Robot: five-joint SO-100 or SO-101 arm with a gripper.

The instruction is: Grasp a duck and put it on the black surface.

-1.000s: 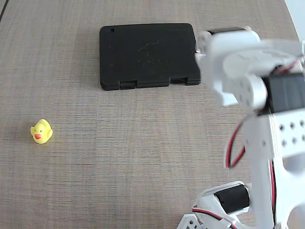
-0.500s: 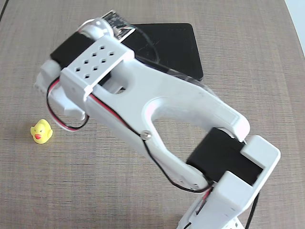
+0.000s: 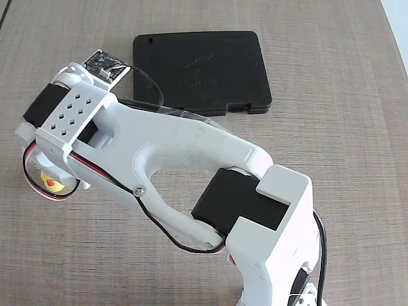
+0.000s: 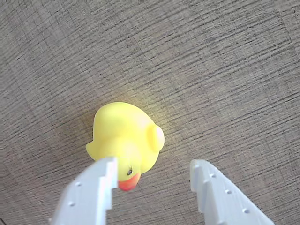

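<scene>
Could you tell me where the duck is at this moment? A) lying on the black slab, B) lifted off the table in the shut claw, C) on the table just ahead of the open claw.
C: in the wrist view the duck sits on the table just beyond the open claw, its fingers not closed on it.

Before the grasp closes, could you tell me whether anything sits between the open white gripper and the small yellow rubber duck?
Nothing visible does. In the wrist view the gripper is open, the small yellow rubber duck lies just beyond its fingertips, offset toward the left finger, and only bare wood-grain table surrounds it.
</scene>
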